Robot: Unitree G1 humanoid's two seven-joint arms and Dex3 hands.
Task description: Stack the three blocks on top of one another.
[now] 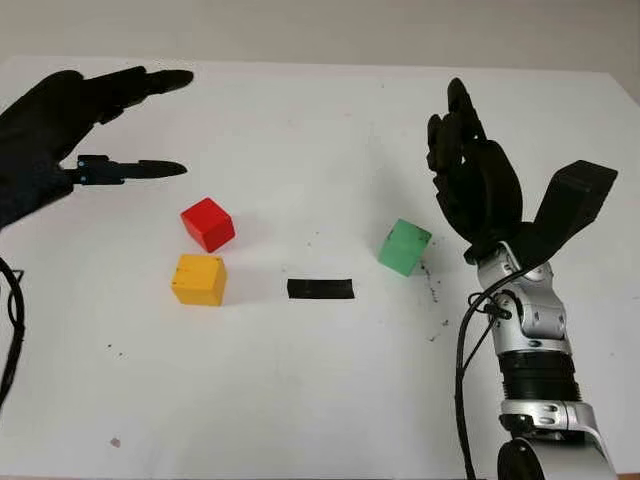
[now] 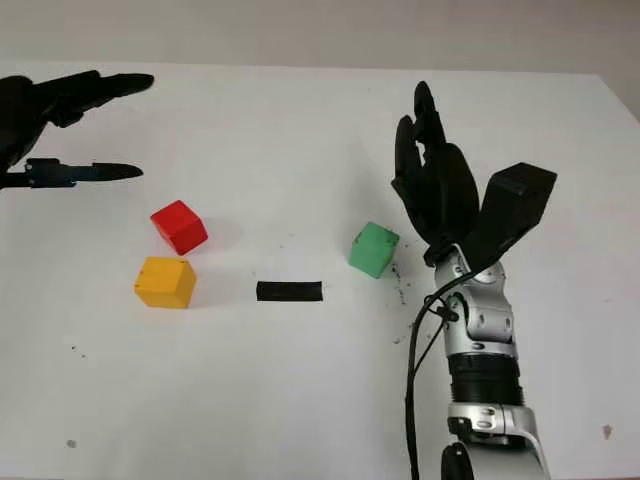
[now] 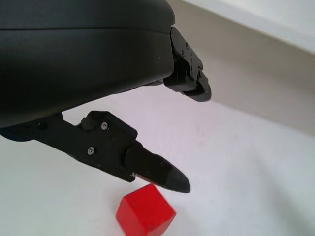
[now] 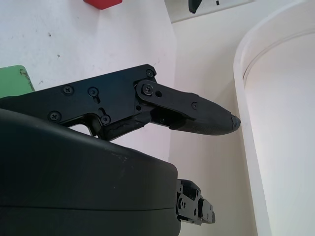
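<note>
Nothing stacked yet. Near to far: yellow block (image 1: 198,279) beside black tape strip (image 1: 320,288), green block (image 1: 404,246), red block (image 1: 208,223) touching yellow's far corner. Right hand (image 1: 470,170) open beside green; left hand (image 1: 75,125) open, fingers wide. Take green squarely, centre it over yellow.

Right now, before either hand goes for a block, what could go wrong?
1. The red cube block and yellow cube block sit almost corner to corner; the open left hand, closing on one, could well nudge the other.
2. The green cube block sits turned at an angle beside the open right hand; a grasp across its corners might slip or twist it.
3. The black tape strip lies between the blocks; a block slid over it may catch.
</note>
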